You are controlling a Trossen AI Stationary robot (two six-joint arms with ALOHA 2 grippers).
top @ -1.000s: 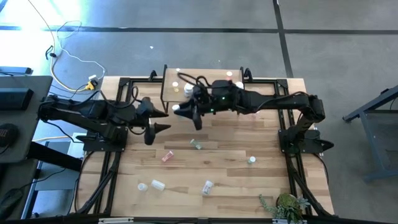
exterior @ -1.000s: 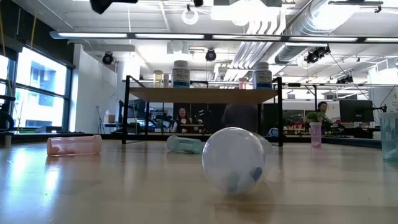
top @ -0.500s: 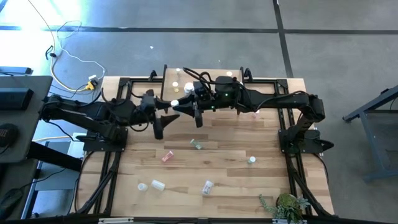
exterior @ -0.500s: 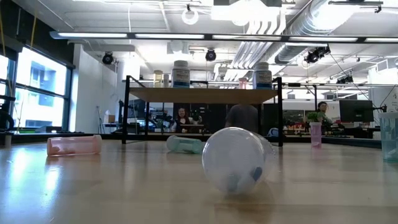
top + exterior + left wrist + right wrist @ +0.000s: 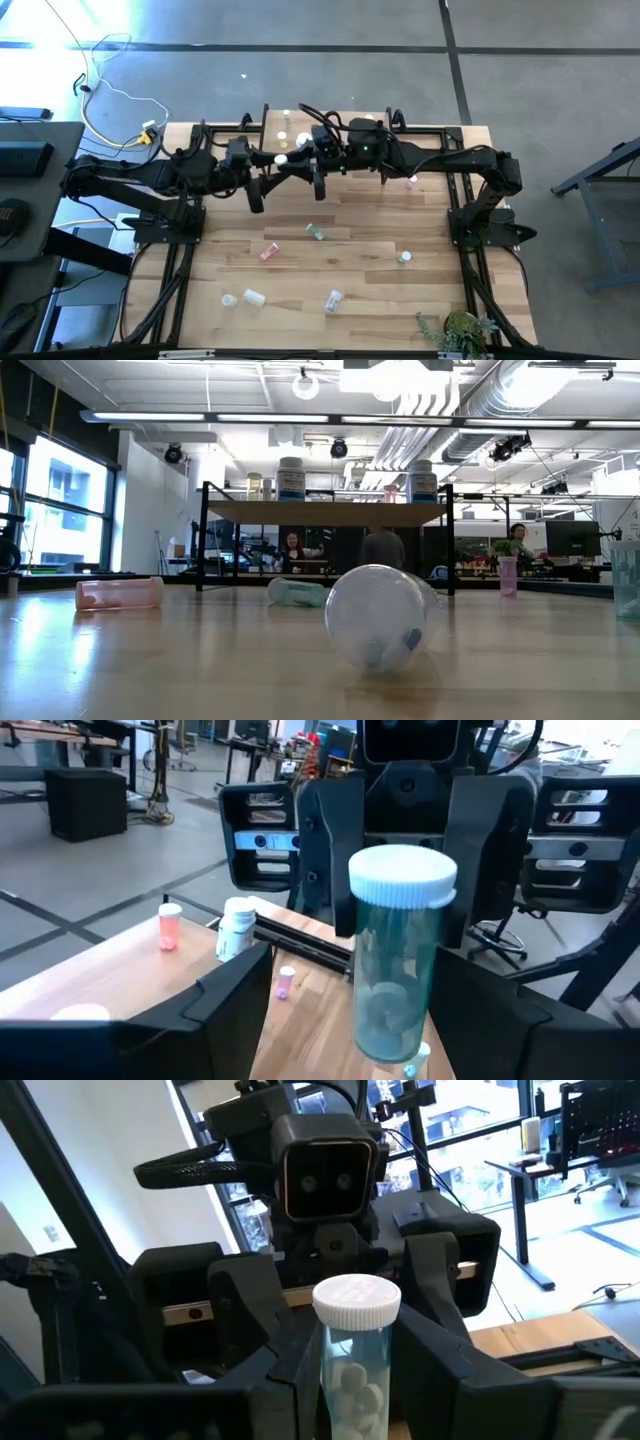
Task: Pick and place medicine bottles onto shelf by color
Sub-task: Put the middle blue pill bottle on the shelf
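Note:
My right gripper [image 5: 297, 168] is shut on a see-through teal medicine bottle [image 5: 400, 965] with a white cap [image 5: 283, 160], held high above the table just in front of the shelf [image 5: 330, 132]. My left gripper [image 5: 270, 178] faces it, open. Its two fingers [image 5: 235, 1005] stand on either side of the bottle, and I see no touch. The bottle holds white pills [image 5: 352, 1385]. In the low view the shelf [image 5: 325, 512] carries several upright bottles [image 5: 291, 478], and neither gripper shows there. My right gripper pinches the bottle's upper body between its two fingers [image 5: 275, 1400]. The fingers lie level and come from the table's right side. The bottle stands upright with its cap [image 5: 356, 1302] up, lifted well clear of the table.
Loose bottles lie on the table's near half: a pink one [image 5: 268, 251], a greenish one [image 5: 316, 232], a clear one [image 5: 404, 257] and several near the front [image 5: 333, 299]. A plant [image 5: 458, 330] stands at the near right corner. A person [image 5: 292, 547] sits beyond the table.
My left gripper has gone up and toward the table's right, tipping up to level, until its open fingers stand either side of the bottle that my right gripper holds. The bottle stays upright.

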